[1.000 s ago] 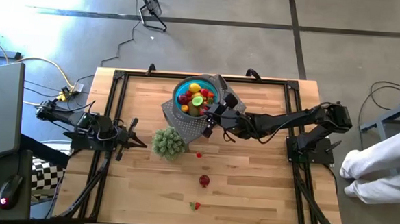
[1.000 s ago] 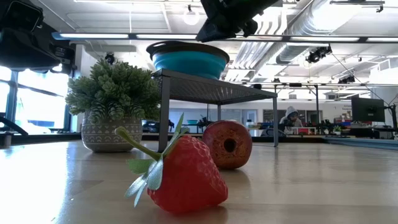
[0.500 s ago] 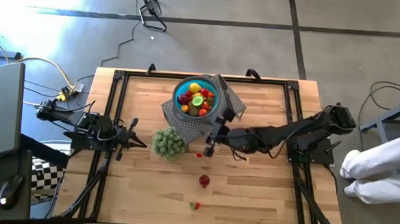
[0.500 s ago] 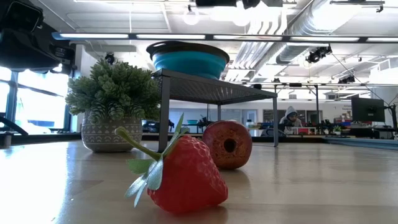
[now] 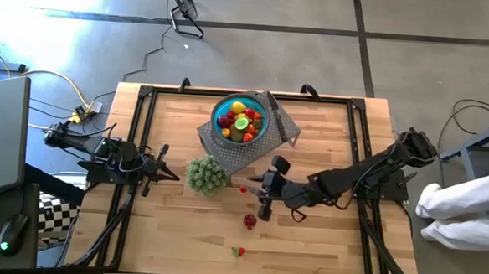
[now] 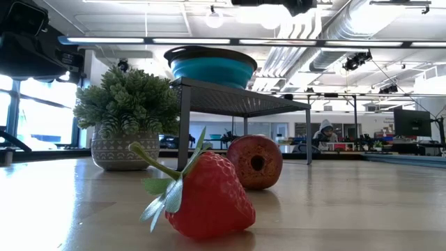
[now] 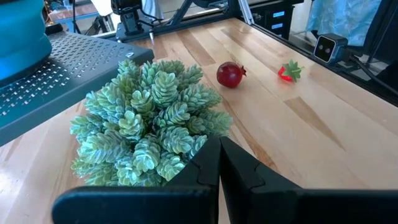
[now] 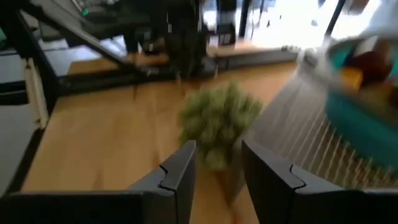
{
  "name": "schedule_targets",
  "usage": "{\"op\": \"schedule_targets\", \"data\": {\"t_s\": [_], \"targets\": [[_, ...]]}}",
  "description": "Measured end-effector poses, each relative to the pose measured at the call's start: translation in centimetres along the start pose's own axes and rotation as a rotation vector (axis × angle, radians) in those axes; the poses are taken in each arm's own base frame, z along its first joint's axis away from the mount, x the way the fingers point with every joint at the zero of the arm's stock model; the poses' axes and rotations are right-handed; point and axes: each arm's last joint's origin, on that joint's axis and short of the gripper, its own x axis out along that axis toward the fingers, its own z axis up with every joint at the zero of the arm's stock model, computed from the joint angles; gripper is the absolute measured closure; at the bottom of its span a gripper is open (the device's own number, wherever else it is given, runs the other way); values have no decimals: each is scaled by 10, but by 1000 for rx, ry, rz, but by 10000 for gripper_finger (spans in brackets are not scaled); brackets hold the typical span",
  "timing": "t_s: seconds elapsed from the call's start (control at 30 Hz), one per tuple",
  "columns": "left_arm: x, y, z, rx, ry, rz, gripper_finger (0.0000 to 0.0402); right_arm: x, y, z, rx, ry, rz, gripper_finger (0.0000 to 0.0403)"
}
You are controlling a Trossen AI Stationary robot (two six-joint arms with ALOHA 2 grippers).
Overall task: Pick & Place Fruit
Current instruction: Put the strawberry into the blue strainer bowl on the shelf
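A blue bowl (image 5: 241,118) full of red, orange, yellow and green fruit stands on a grey perforated stand (image 5: 227,151). Three pieces lie on the wooden table: a small red one (image 5: 243,188), a dark red round fruit (image 5: 249,221) (image 6: 254,162) and a strawberry (image 5: 238,252) (image 6: 209,199). My right gripper (image 5: 258,195) (image 8: 217,168) hovers open over the table just right of the small red piece, between the stand and the dark red fruit, empty. My left gripper (image 5: 165,173) (image 7: 219,168) waits shut left of the potted plant.
A small potted plant (image 5: 206,174) (image 7: 149,124) stands at the stand's near left corner, close to the loose fruit. A black-handled knife (image 5: 277,118) lies on the stand right of the bowl. Bare wood spreads to the near right of the table.
My right gripper has left the stand's near edge beside the bowl and swung toward the table's near edge and down, ending over the bare wood near the small red piece. The fruit on the table has not moved.
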Motion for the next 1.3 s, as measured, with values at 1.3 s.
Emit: {"op": "schedule_targets", "data": {"t_s": [1.3], "targets": [[0, 0, 0, -4, -4, 0, 400, 74, -23, -113, 728, 471, -387, 282]]}}
